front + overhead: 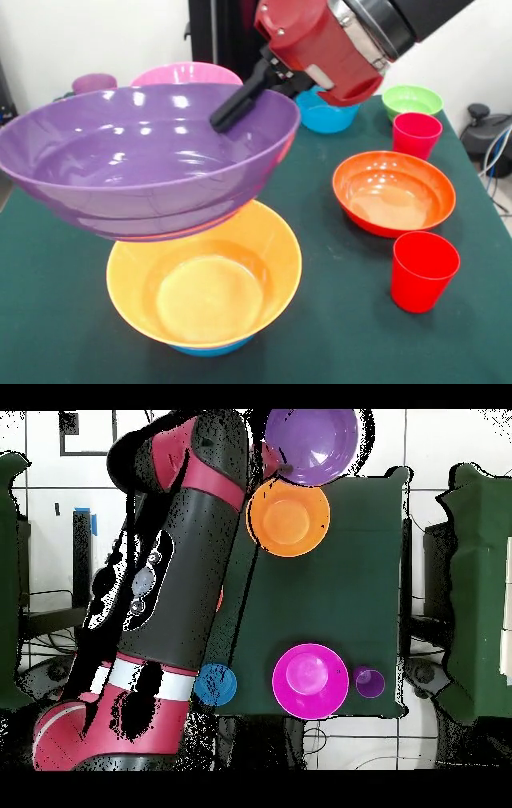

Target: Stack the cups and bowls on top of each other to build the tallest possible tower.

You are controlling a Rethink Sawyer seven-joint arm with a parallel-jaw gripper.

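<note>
My gripper (228, 118) is shut on the rim of the large purple bowl (136, 160). One black finger reaches inside the bowl and the other is hidden behind the rim. The bowl hangs slightly tilted in the air, above and partly in front of the orange bowl (208, 296). The orange bowl sits nested on a blue bowl (210, 350), of which only the bottom shows. In the overhead view the purple bowl (312, 444) shows just beyond the orange bowl (288, 517), and the arm hides most of the gripper.
A red-orange bowl (394, 192) lies at the right with two red cups (424, 270) (416, 134) beside it. A green bowl (412, 100), a blue bowl (326, 116), a pink bowl (188, 74) and a purple cup (94, 82) stand along the far side.
</note>
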